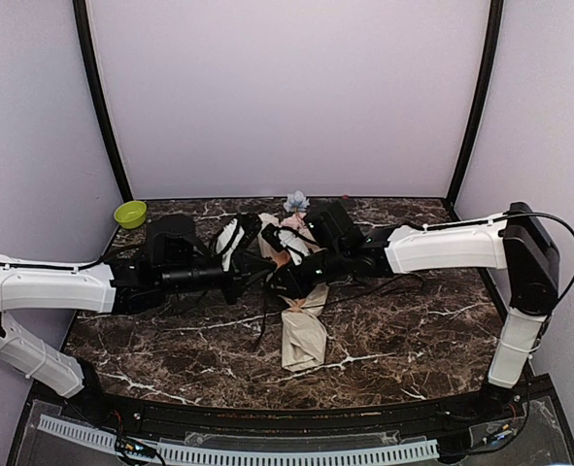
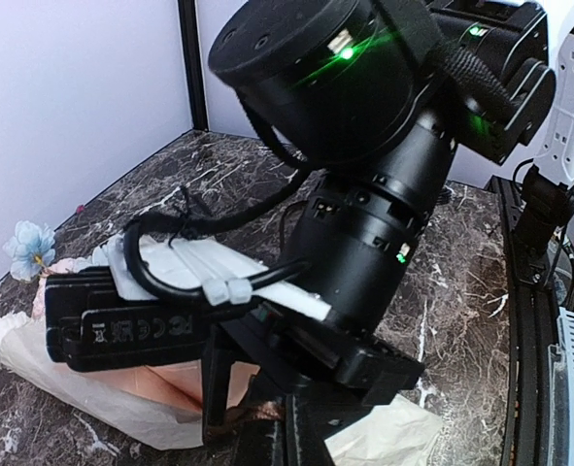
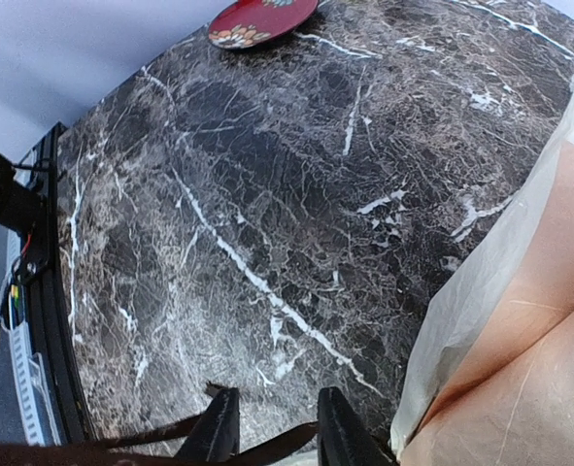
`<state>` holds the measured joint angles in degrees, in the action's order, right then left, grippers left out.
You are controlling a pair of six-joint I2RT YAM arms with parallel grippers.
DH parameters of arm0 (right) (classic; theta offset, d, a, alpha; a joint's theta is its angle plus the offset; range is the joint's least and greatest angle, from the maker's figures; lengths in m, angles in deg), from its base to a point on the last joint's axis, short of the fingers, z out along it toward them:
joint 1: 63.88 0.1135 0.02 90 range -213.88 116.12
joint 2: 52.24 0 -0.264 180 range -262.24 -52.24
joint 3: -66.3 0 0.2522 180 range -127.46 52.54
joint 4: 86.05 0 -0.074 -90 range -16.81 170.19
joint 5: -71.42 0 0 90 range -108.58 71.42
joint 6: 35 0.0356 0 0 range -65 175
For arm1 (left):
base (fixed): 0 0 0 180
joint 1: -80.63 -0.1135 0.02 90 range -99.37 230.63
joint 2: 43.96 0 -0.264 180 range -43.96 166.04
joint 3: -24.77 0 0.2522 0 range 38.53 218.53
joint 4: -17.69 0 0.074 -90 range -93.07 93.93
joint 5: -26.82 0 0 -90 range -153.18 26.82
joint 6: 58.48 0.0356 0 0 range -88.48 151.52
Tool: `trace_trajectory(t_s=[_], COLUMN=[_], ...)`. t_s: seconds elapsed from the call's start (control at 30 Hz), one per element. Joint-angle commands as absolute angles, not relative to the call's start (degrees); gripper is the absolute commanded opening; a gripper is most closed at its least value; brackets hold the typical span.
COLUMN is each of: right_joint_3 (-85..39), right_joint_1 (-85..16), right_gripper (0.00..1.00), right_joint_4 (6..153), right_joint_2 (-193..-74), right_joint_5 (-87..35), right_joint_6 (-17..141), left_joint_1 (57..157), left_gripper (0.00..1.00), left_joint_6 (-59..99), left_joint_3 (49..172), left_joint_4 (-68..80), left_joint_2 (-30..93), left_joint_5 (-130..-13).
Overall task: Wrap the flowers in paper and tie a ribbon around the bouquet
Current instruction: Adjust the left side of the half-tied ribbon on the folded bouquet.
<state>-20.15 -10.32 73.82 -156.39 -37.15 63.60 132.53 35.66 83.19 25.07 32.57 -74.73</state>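
Two robot arms meet over a bouquet (image 1: pixel 304 335) lying near the middle of a dark marble bench (image 1: pixel 413 330). Its narrow paper tail points toward the near edge and its flowers (image 1: pixel 295 202) toward the far edge. The left hand (image 2: pixel 267 437) is clenched high beside the wrapped stems. A brown strand shows at its fingertips, though it cannot be told whether the strand is pinched there. The right hand (image 3: pixel 277 403) is released, its two fingers standing apart well above the bench. The thin dark ribbon (image 3: pixel 267 449) crosses the gap between them and trails off to one side. Just beside that hand, the paper (image 3: pixel 520 320) spreads on the bench, beige on the outside with a peach face showing within the fold. From the left wrist, the right arm's black wrist fills the middle of the view, with the wrapped paper under it and a pale blue flower head (image 2: pixel 29 248) at the bouquet's wide end. A small green bowl (image 1: pixel 130 214) sits in the bench's far left corner. A red patterned plate (image 3: pixel 262 17) lies near a bench edge, well apart from the bouquet.
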Motion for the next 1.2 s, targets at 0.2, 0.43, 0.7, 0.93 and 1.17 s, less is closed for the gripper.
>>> trace_trajectory(t_s=[0.2,0.43,0.7,0.93,1.17], right_joint_3=[-19.7,-16.5,-16.9,-16.9,-17.6], right_joint_1=[-11.2,-11.8,-11.9,-11.9,-11.9], right_gripper=[0.0,0.0,0.0,0.0,0.0], right_joint_4=[78.2,75.7,70.7,71.3,71.5], right_joint_2=[-156.6,-152.3,-151.4,-150.3,-150.1], right_joint_5=[-36.1,-33.9,-35.4,-34.0,-32.7], right_joint_6=[66.1,66.7,66.6,68.9,71.8], left_joint_1=[132.5,132.5,132.5,132.6,134.8], left_gripper=[0.0,0.0,0.44,0.59,0.71], left_joint_6=[34.9,32.8,32.2,33.7,35.9], left_joint_3=[80.8,73.7,78.0,78.1,78.6], left_joint_4=[26.5,26.8,21.6,30.7,36.2], left_joint_2=[31.1,35.6,45.3,44.2,45.9], left_joint_5=[-77.6,-74.3,-66.5,-66.8,-57.6])
